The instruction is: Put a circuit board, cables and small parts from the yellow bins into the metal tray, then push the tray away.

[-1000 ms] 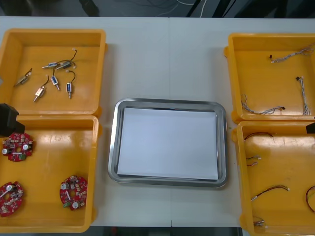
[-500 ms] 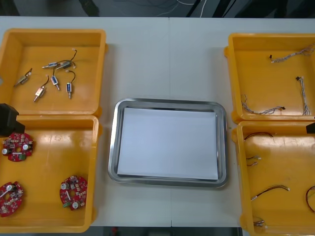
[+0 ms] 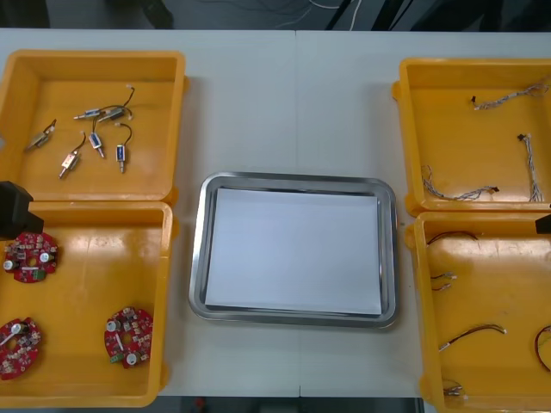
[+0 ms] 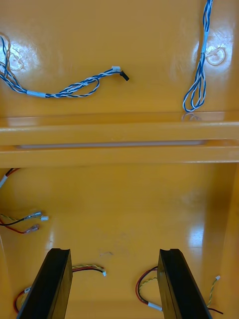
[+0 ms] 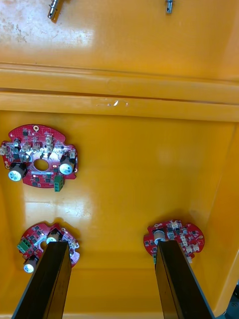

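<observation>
The metal tray [image 3: 198, 258], white inside, lies between the yellow bins. Three round red circuit boards [image 3: 30, 256] [image 5: 40, 157] lie in the near left bin [image 3: 86, 275]. My left gripper [image 5: 112, 245] hangs open above that bin's floor, one board beside each fingertip; its arm shows at the table's left edge [image 3: 13, 210]. Small metal parts [image 3: 93, 138] sit in the far left bin. My right gripper [image 4: 114, 252] is open over the near right bin [image 3: 499, 284], above red and yellow cables [image 4: 90, 269]. Twisted blue and white cables [image 4: 74, 88] lie in the far right bin [image 3: 465, 120].
Both pairs of bins meet at raised orange rims [image 4: 119, 142] just beyond each gripper's fingers. Bare table [image 3: 293, 103] lies beyond the tray up to the far edge. The right arm shows as a dark corner at the table's right edge [image 3: 543, 224].
</observation>
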Available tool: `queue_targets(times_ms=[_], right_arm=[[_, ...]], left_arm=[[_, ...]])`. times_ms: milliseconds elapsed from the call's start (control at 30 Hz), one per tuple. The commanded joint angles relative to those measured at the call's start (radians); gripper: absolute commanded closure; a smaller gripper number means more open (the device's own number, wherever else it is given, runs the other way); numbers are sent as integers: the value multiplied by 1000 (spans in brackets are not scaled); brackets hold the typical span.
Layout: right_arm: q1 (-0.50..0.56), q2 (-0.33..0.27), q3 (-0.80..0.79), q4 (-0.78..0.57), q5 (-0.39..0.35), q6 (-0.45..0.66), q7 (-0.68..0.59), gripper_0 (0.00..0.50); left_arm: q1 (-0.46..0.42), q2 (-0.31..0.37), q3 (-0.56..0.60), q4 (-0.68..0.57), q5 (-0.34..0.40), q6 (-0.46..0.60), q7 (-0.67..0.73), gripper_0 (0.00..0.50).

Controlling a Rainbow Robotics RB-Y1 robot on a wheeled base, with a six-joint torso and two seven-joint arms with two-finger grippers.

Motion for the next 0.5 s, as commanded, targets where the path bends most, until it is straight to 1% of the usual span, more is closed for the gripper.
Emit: queue_targets(times_ms=[33, 500], right_arm=[[14, -35, -31, -8, -7, 3, -22, 0], [14, -35, -31, -8, -7, 3, -22, 0]], left_arm=[[15, 44, 30, -26, -8, -9, -91, 0], [15, 44, 30, -26, -8, -9, -91, 0]])
